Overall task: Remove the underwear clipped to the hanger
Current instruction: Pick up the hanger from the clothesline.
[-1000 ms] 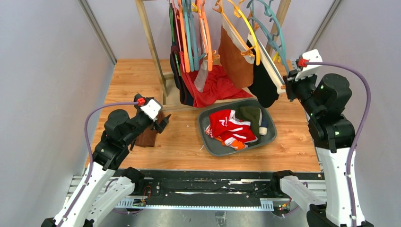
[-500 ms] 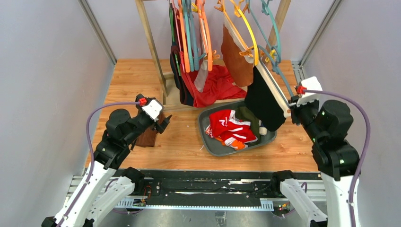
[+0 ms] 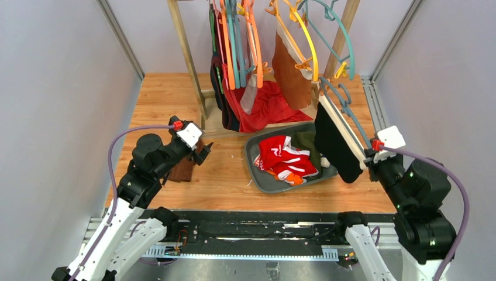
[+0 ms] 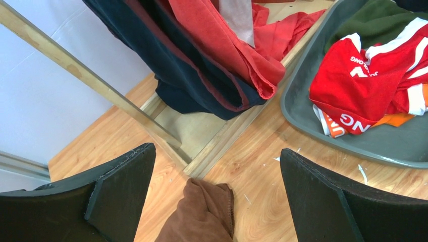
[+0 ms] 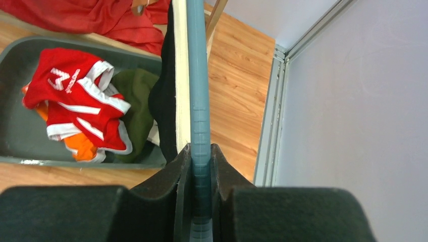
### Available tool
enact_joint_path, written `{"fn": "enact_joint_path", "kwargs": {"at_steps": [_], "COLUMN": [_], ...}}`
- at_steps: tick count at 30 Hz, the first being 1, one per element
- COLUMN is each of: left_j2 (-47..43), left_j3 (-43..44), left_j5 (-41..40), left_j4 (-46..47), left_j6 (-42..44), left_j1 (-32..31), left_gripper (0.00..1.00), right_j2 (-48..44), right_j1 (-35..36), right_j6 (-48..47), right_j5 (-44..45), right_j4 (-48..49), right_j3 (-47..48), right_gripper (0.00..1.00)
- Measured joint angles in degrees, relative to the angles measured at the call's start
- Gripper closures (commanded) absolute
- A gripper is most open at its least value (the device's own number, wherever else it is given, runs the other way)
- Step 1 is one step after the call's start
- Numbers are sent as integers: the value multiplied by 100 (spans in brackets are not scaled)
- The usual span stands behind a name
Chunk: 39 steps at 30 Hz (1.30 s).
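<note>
Bare counter [image 3: 225, 175] at 9 o'clock of the grey tray [image 3: 269, 186] is open, passable. At 12 o'clock the wooden rack [image 3: 186, 52] and hung garments [image 3: 263, 108] block the way. At 3 o'clock the black underwear [image 3: 333, 140] on its teal hanger [image 5: 198, 75] overhangs the tray's rim.

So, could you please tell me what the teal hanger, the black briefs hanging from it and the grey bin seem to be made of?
Teal hanger: likely moulded plastic, smooth and slightly glossy, with ridged notches along its bar.
Black briefs: soft matte fabric with a pale waistband, judging by how limp they hang.
Grey bin: probably plastic, with a matte finish and a rounded rim.
</note>
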Motion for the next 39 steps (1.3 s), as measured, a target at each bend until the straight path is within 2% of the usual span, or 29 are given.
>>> {"fn": "enact_joint_path", "kwargs": {"at_steps": [7, 13, 27, 35, 39], "left_j2": [22, 79, 79, -50, -57], "left_j3": [0, 0, 0, 98, 297], "left_j5": [24, 72, 426, -409, -684], "left_j4": [-2, -4, -94, -98, -114], "left_j6": [20, 26, 166, 120, -7], "left_j1": [0, 0, 0, 26, 240], "left_gripper": [2, 2, 2, 2, 2], "right_j2": [-669, -763, 546, 951, 1119], "right_j1": [-356, -407, -404, -404, -404], "right_j6": [-409, -833, -1471, -2094, -2365], "right_j5": [-693, -1622, -4334, -5285, -5646], "right_j4": [-629, -1082, -1449, -1600, -1615], "right_j3": [33, 76, 1102, 1147, 1126], "right_gripper": [99, 99, 99, 99, 99]}}
